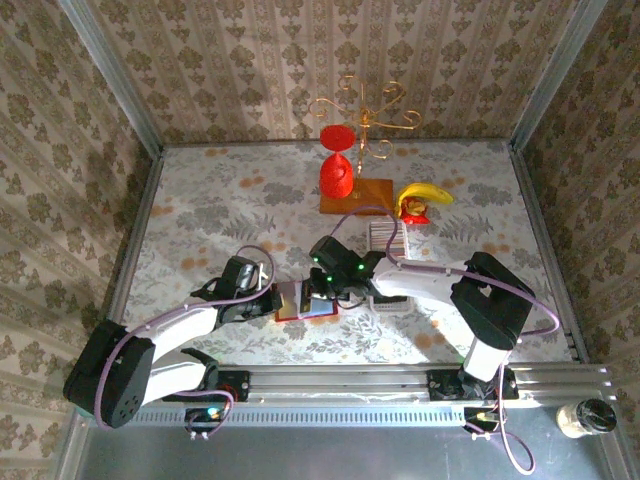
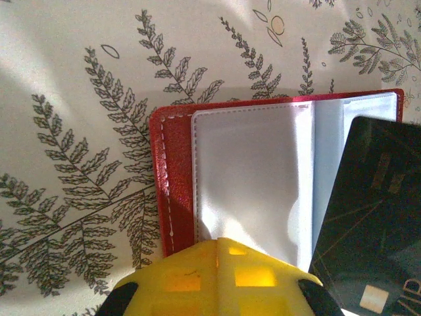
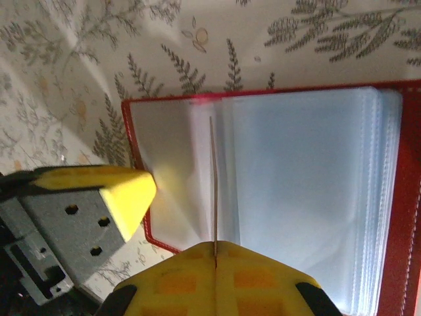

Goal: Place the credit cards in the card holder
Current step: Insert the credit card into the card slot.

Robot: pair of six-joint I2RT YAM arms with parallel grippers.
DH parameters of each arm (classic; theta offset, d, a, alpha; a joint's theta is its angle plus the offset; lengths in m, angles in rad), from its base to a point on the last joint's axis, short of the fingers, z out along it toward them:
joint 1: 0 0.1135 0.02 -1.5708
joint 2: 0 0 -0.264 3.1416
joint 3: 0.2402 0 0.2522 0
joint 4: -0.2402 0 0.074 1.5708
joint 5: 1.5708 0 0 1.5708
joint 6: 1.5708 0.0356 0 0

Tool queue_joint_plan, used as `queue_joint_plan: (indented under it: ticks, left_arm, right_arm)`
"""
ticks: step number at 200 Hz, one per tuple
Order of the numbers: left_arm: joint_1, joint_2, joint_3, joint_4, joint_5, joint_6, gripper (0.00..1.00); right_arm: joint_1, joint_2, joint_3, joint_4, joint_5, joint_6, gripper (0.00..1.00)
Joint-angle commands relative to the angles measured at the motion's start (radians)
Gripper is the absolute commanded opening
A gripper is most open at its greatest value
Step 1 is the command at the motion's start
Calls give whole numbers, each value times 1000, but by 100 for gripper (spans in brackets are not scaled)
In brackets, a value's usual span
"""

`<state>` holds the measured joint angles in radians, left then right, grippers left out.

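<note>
1. Two arms meet mid-table, and we start on the left. The left gripper [image 1: 270, 299] reaches in from the near-left corner and, from overhead, touches the left edge of the card holder [image 1: 303, 300]. The holder lies open and flat on the fern-print table [image 1: 200, 215], near the front.
2. The left wrist camera gives closer detail than the overhead. The yellow fingers [image 2: 191, 276] are pressed together on the holder's left edge. The red cover is on the left, with a pale sleeve just beside it.
3. On the right, a dark credit card [image 2: 368, 217] leans in over the holder's right-hand sleeves. This view gives its face: black, with fine gold lines and a chip.
4. On the right wrist camera the same card turns edge-on, a thin line rising from the seam of the right gripper [image 3: 215, 253]. The fingers are pinching the card, and its far edge sits over the clear sleeves close to the fold. Whether it touches them, I can't tell. The left gripper's yellow tip rests on the holder's left edge here too.
5. Further right, overhead, the credit cards [image 1: 388, 238] lie just right of the holder. They form a pale striped row, and the right arm crosses over it.
6. At the back, a red goblet [image 1: 337, 172] stands at the left end of a brown board [image 1: 360, 196]. A banana [image 1: 420, 194] lies to the board's right, and a gold wire stand [image 1: 365, 105] rises behind.
</note>
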<state>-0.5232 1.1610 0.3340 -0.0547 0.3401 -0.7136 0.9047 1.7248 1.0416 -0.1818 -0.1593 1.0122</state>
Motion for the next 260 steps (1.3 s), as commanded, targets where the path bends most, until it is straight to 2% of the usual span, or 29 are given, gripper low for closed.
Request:
queue_joint_plan:
  ticks: [1,137,260]
  left_arm:
    - [-11,3,-29,-62,-29,8,0]
    - [-12,6,-32,-56,-33,5,0]
    - [-17,16,-32,-48,-35,3,0]
  right_arm:
    - [-13,-7,-11,38,3,25,0]
    - [-19,7,-63,70,-5,32,0]
    - [-20,-7,-144,281,-75,131,0]
